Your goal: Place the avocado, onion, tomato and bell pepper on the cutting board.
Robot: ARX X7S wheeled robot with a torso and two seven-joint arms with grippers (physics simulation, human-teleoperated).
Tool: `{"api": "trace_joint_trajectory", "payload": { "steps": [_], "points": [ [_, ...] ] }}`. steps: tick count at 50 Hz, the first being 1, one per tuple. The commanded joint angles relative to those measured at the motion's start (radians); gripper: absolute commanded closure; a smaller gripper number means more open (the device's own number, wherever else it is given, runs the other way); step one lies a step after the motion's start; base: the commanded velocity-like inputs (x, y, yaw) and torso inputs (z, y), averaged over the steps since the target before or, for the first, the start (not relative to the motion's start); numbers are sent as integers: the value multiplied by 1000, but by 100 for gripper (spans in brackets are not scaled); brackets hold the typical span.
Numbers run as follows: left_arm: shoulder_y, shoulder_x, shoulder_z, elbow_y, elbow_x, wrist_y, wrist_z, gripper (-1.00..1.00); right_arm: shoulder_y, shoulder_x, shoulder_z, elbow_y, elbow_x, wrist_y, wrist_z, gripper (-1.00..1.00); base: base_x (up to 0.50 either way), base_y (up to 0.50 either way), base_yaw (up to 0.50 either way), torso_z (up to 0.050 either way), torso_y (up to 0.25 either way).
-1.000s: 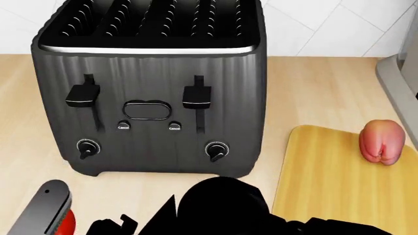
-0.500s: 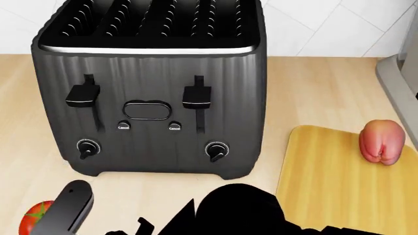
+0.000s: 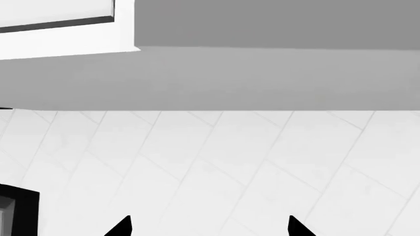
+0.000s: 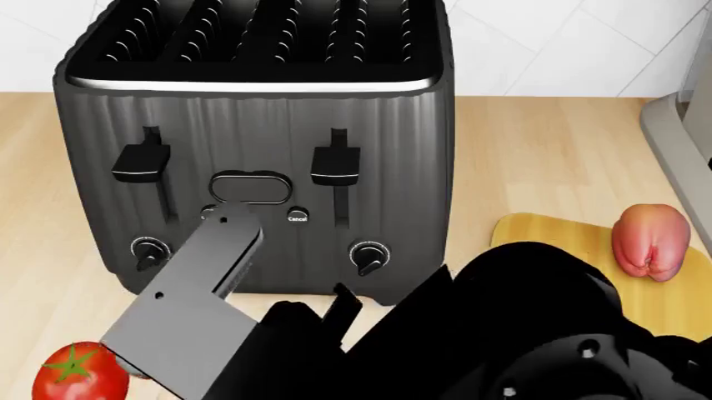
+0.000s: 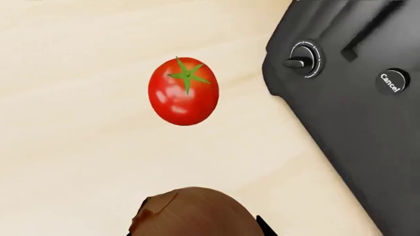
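The glossy red tomato (image 4: 72,371) lies on the counter left of the toaster, also seen as the tomato (image 5: 184,91) in the right wrist view. A brown papery onion (image 5: 194,211) sits between the jaws of my right gripper (image 5: 196,230), which is shut on it above the counter. The pinkish-red bell pepper (image 4: 651,242) rests on the yellowish cutting board (image 4: 556,229) at the right. My left gripper (image 3: 206,228) is open and empty, facing the white tiled wall. The avocado is out of view. The onion is hidden in the head view.
A large black toaster (image 4: 256,150) fills the middle of the counter, and its front corner (image 5: 354,108) is near the tomato. A grey arm link (image 4: 195,308) crosses in front of it. A black arm mass (image 4: 523,333) covers the board's near part. A grey appliance (image 4: 679,142) stands far right.
The grey arm link has swung up and right across the toaster's front. The black arm mass has risen to the right over the board. The tomato is now uncovered at the lower left.
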Motion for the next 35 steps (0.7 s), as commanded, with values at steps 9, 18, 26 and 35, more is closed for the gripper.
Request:
{"api": "trace_joint_trajectory", "payload": {
  "steps": [9,18,26,35],
  "points": [
    [-20,0,6,8,-7,-13,-5,-100,47,244,36,-64,103,-31,113,100,0,0,0,0,0],
    [-30,8,11,5,-10,-11,-6,-100,45,340,74,-73,93,-47,121,100,0,0,0,0,0],
    [-19,5,10,18,-14,-16,-8,-100,29,439,115,-72,66,-55,101,100,0,0,0,0,0],
    [-32,7,20,12,-13,-16,-8,-100,30,522,131,-51,55,-47,95,100,0,0,0,0,0]
  ]
}}
